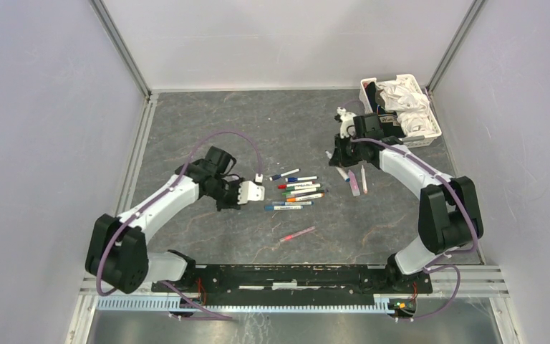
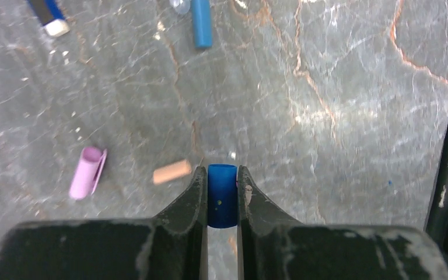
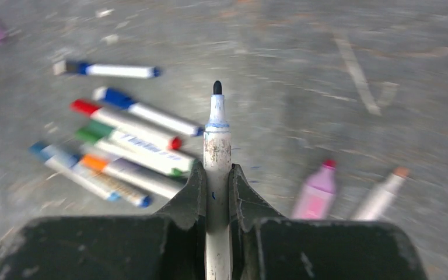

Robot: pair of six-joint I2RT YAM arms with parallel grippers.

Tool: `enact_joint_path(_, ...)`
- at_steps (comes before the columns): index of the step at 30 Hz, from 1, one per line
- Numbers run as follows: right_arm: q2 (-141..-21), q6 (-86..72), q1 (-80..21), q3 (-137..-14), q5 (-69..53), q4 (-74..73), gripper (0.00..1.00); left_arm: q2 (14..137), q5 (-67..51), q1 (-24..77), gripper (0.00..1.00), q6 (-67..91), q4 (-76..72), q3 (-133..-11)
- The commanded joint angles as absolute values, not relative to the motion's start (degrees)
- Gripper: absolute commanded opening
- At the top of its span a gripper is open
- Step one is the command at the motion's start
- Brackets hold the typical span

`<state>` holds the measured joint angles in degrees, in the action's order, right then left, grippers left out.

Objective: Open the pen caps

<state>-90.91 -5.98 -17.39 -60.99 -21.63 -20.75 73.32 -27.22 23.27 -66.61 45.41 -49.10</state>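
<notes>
My left gripper point(image 2: 222, 170) is shut on a stubby blue pen cap point(image 2: 222, 195) and holds it above the table; in the top view this gripper point(image 1: 230, 203) is left of the row of pens. A pink cap point(image 2: 86, 172) and an orange cap point(image 2: 172, 171) lie loose on the table. My right gripper point(image 3: 217, 168) is shut on a white pen barrel point(image 3: 217, 146) whose dark tip is bare. In the top view the right gripper point(image 1: 336, 154) is right of the pens.
Several capped pens point(image 1: 297, 190) lie in a row mid-table, also in the right wrist view point(image 3: 128, 146). Uncapped pens point(image 1: 354, 180) lie beside the right gripper. A pink pen point(image 1: 297, 233) lies nearer the front. A white slotted basket point(image 1: 433, 129) with crumpled cloths stands back right.
</notes>
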Motion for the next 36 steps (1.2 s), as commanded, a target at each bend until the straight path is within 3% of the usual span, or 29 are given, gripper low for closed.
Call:
enact_joint_path(1, -89.9, -9.3, -15.6, -59.2, -2.0, -16.3, 0.0, 77.4, -28.6, 26.0, 0.02, -58.4, 34.9, -47.6)
enact_joint_path(12, -96.2, -8.5, -14.4, -59.8, 10.6, -11.6, 0.0, 87.1, -22.5, 27.4, 0.06, -56.8, 27.1, -47.1)
enact_joint_path(17, -98.5, -7.4, -14.2, -59.2, 11.6, -10.8, 0.2, 87.9, -21.8, 27.5, 0.24, -55.6, 27.5, -47.7)
enact_joint_path(25, -99.9, -7.3, -14.2, -56.9, 11.7, -9.7, 0.25, 82.3, -26.4, 27.6, 0.49, -52.3, 35.9, -55.2)
enact_joint_path(28, -100.0, -7.9, -14.2, -56.2, 12.7, -9.8, 0.35, 81.4, -27.9, 27.6, 0.73, -50.5, 38.5, -58.4)
enact_joint_path(32, -98.8, -8.1, -14.2, -56.2, 12.8, -9.9, 0.38, 79.8, -28.1, 27.6, 0.78, -48.6, 41.8, -62.2)
enact_joint_path(33, -98.3, -8.0, -14.2, -56.3, 12.8, -10.1, 0.38, 79.2, -27.8, 27.6, 0.85, -48.1, 42.5, -63.2)
enact_joint_path(34, -97.6, -8.0, -14.2, -56.5, 13.0, -10.4, 0.38, 78.6, -27.5, 27.5, 0.98, -47.5, 43.3, -64.2)
enact_joint_path(36, -95.9, -8.2, -14.2, -56.8, 12.0, -10.6, 0.39, 77.5, -25.8, 27.4, 1.0, -45.6, 44.4, -66.8)
